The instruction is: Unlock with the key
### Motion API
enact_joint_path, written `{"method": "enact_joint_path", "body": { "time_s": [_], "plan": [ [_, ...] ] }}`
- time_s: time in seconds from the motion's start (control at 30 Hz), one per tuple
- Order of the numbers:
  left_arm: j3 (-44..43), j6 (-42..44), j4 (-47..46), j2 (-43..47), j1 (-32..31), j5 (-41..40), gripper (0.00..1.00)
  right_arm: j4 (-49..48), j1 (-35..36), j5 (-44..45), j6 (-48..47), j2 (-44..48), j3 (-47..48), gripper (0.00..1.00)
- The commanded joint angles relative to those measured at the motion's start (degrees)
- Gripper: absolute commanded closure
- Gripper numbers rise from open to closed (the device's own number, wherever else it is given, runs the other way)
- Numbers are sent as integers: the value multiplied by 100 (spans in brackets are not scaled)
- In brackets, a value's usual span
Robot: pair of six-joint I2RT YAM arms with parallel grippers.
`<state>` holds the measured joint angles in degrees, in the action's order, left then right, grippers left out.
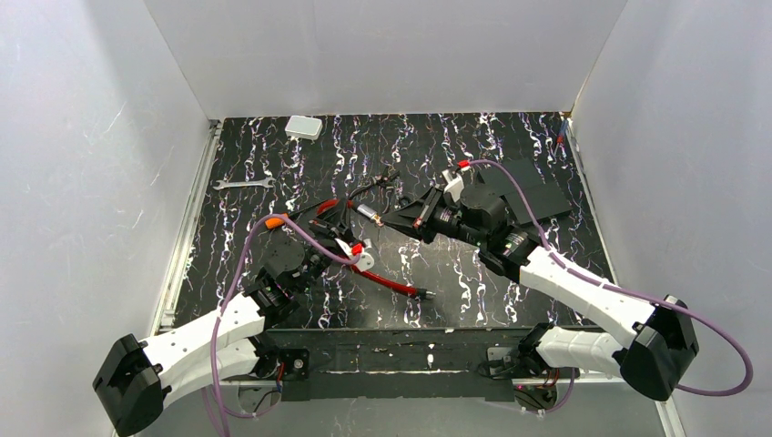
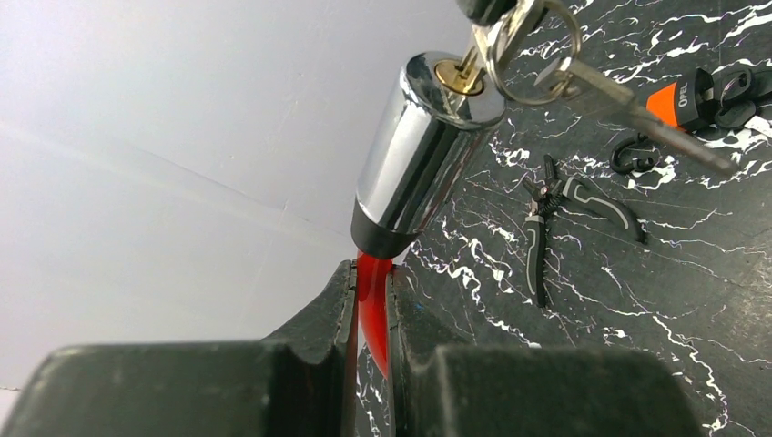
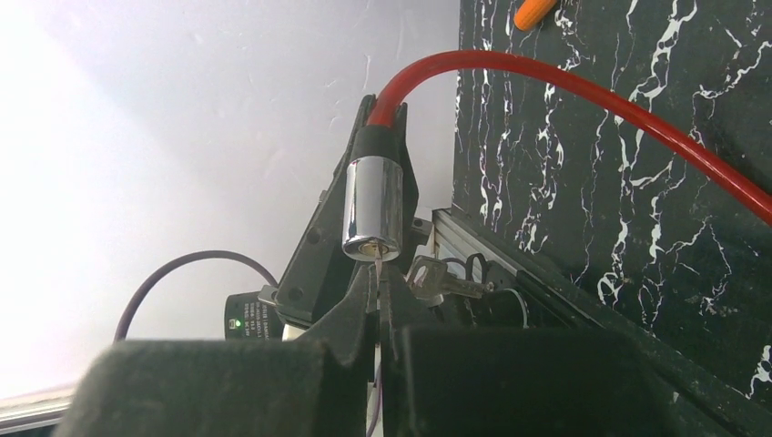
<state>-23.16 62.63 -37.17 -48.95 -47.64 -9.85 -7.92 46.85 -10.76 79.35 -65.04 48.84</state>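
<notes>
mid-bench | left gripper [image 2: 371, 305] clamped on red cable [image 2: 373, 314] under chrome lock cylinder [image 2: 421, 150] | right gripper [image 3: 377, 289] pinching key [image 2: 472, 58] | blade in keyhole along cylinder's axis, pointing toward left edge

Only one legible marking: "OPEL", in light capitals on the black section of the stubby black-and-orange piece [image 2: 696, 96], seen in the left wrist view. The letters run along the piece's length, so they sit tilted in frame. The piece lies on the desk [image 2: 637, 319], upper right of that view. In the top and right wrist views, any print is too small or blurred to read.
</notes>
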Motion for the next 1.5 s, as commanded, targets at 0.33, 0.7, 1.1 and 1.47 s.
{"method": "enact_joint_path", "body": {
  "time_s": [0.33,0.7,1.1,1.47],
  "plan": [
    [-49,-128,-441,249,-239,729,100,-493,-27,399,-124,139,-195,99],
    [-31,-111,-441,147,-245,699,100,568,-36,580,-1704,486,95,43],
    [-22,-120,-440,67,-243,742,100,1741,-36,463,-4145,830,999,19],
    [-14,-146,-380,98,-243,871,100,1036,-36,-113,-4095,170,1093,25]
  ]
}}
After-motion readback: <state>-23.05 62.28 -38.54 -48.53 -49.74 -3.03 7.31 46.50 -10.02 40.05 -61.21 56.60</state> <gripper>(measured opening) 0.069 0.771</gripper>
